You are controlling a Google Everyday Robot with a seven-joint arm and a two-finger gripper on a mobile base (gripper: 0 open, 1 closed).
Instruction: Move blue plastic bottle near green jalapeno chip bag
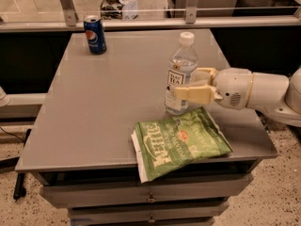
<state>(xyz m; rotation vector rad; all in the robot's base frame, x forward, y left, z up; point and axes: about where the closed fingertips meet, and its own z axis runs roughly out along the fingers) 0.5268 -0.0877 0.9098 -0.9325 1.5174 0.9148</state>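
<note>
The blue plastic bottle is tall and clear with a white cap and a white label. It stands upright, its base at or just above the grey table, right behind the green jalapeno chip bag. The bag lies flat at the table's front right, its front edge hanging over the rim. My gripper reaches in from the right on a white arm and is shut on the bottle's lower half.
A dark-blue Pepsi can stands at the table's back left. A glass rail runs behind the table. Drawers sit under the front edge.
</note>
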